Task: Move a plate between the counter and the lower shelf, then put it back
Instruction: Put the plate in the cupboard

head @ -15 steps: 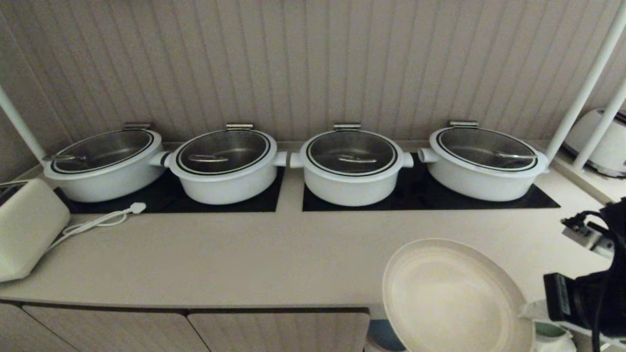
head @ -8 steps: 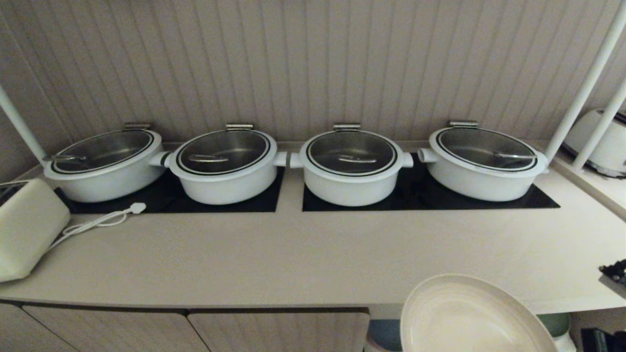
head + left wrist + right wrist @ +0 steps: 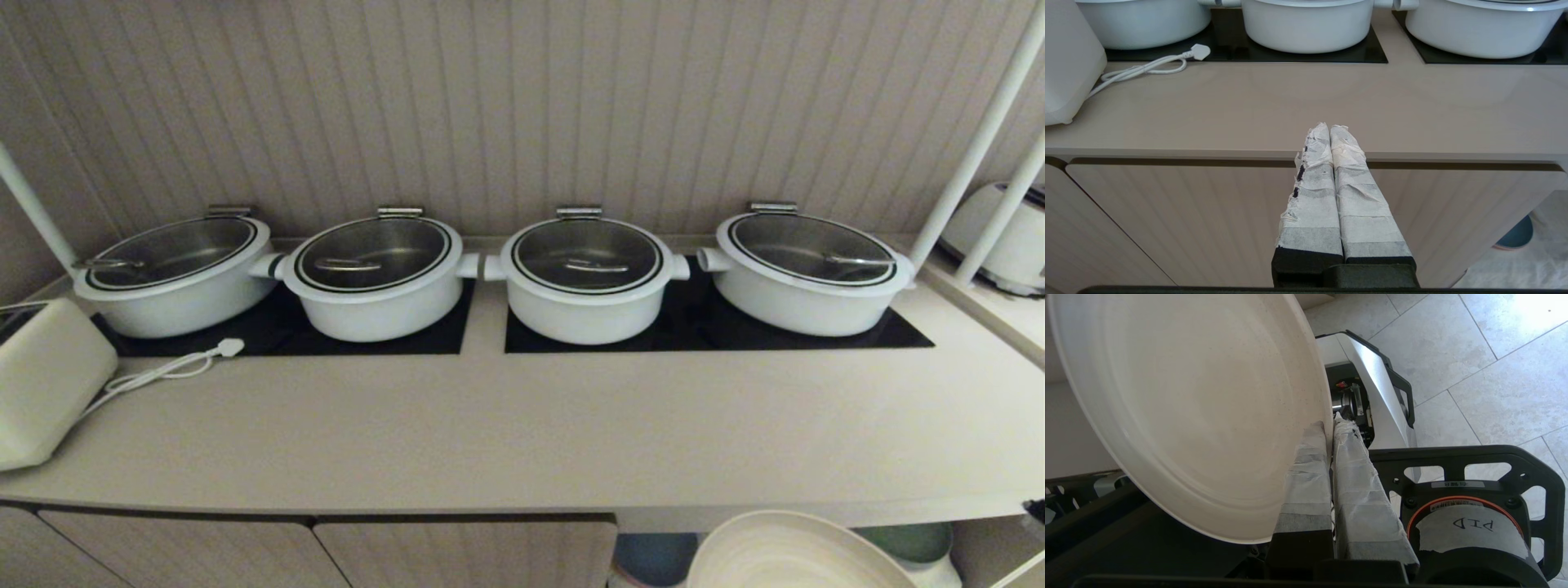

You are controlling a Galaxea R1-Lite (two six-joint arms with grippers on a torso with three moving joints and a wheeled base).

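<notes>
Plate (image 3: pixel 1184 416), rim pinched between closed right gripper (image 3: pixel 1329 428) fingers

Four lidded white pots (image 3: pixel 584 282) stand on the counter (image 3: pixel 490 433); the cream plate (image 3: pixel 796 555) shows below its front edge.
</notes>
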